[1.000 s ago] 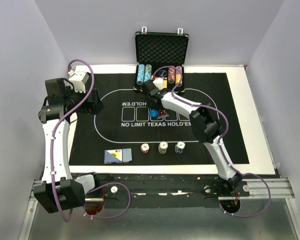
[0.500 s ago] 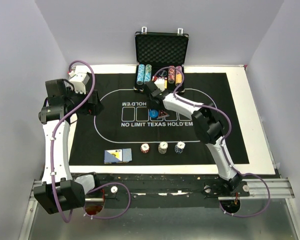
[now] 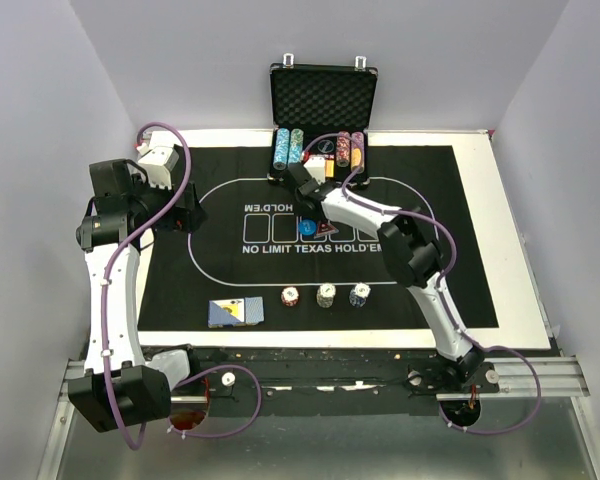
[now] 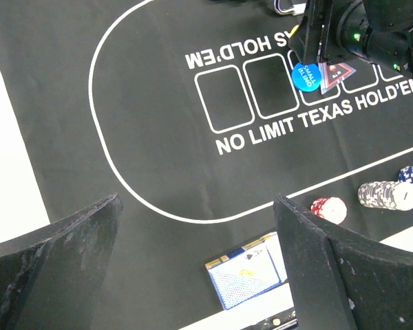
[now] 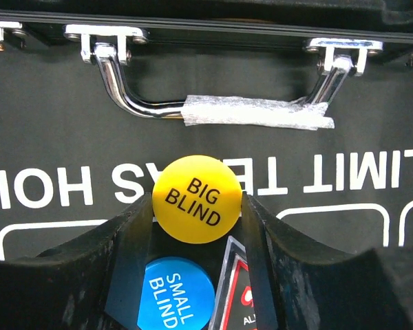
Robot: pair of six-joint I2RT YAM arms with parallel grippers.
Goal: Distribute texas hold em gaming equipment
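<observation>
The right claw (image 5: 197, 210) is closed partway around the yellow BIG BLIND button (image 5: 197, 198). Its fingers (image 5: 134, 234) press the disc's two edges, just in front of the chrome handle (image 5: 227, 110) of the black case (image 3: 323, 100). We cannot tell whether the button is off the black mat (image 5: 48, 130). Just below it in the wrist view are the blue SMALL BLIND button (image 5: 175, 294) and the red triangular marker (image 5: 235, 289). Over on the left side, the left claw (image 4: 196, 206) hangs wide open above the mat, holding nothing. Along the near edge we have the blue-backed card deck (image 3: 235, 313) and three chip stacks (image 3: 325, 295) in a row: red, white, blue.
</observation>
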